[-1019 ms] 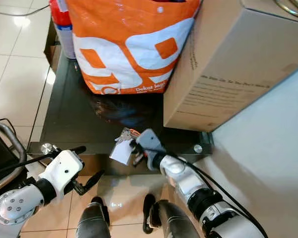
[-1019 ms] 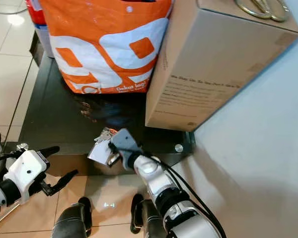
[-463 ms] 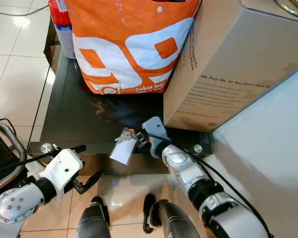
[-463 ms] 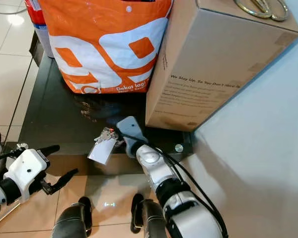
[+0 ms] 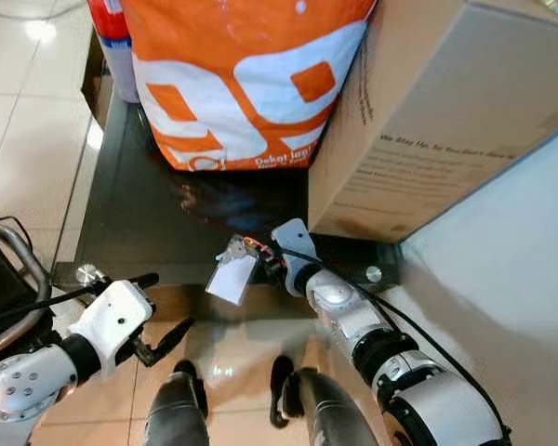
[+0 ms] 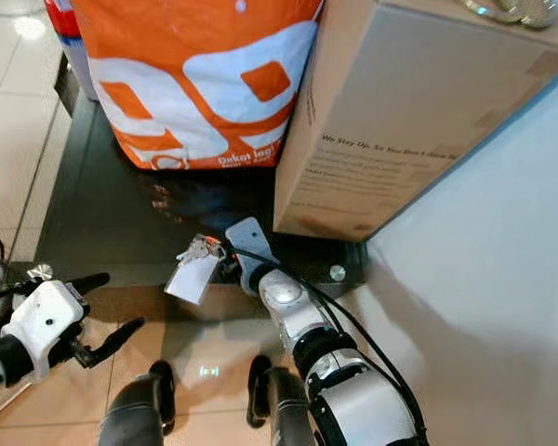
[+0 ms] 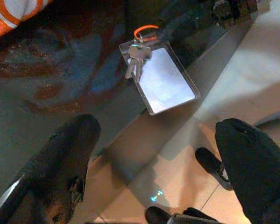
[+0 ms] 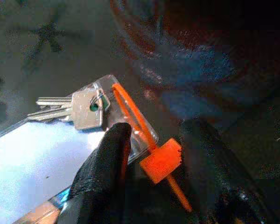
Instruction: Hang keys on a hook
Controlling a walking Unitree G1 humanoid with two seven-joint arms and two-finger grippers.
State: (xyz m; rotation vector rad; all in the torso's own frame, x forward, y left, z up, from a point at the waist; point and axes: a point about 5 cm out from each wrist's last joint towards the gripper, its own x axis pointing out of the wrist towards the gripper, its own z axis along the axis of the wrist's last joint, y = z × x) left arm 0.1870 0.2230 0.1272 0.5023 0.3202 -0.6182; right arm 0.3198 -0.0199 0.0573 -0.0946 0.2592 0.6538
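1. Your right gripper (image 8: 151,158) has its two black fingers open on either side of the orange plastic loop (image 8: 130,112) of the small silver keys (image 8: 74,109), at the front edge of the dark glass table (image 5: 139,223).
2. The keys and their clear rectangular plastic tag (image 5: 231,277) lie just in front of the fingertips, and the tag hangs partly over the table edge.
3. Your left gripper (image 5: 158,311) holds nothing; its fingers stand spread apart, low beside the table and well apart from the keys.
4. Beyond the right gripper stand the orange and white shopping bag (image 5: 242,74) and the brown cardboard box (image 5: 446,111).
5. I judge that the grasp is not done yet. Lifting the keys, finding the hook and hanging them are all left.
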